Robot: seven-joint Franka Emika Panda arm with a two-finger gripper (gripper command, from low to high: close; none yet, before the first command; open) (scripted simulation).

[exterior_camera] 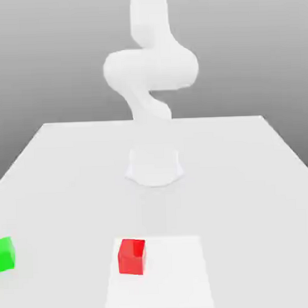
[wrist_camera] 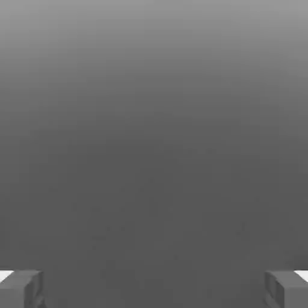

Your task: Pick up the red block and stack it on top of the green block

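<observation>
Red block is sitting on the pale square patch toward the near edge of the table, green block is resting well apart at the exterior view's left edge, presumably spaced so that a pick and a separate place are needed. Gripper is standing wide open with nothing between its fingers, likely because the grasp is still to be made. Exterior view is showing both blocks and the arm, while hand view is showing the spread fingertips against a plain grey backdrop, probably aimed away from the blocks.
</observation>
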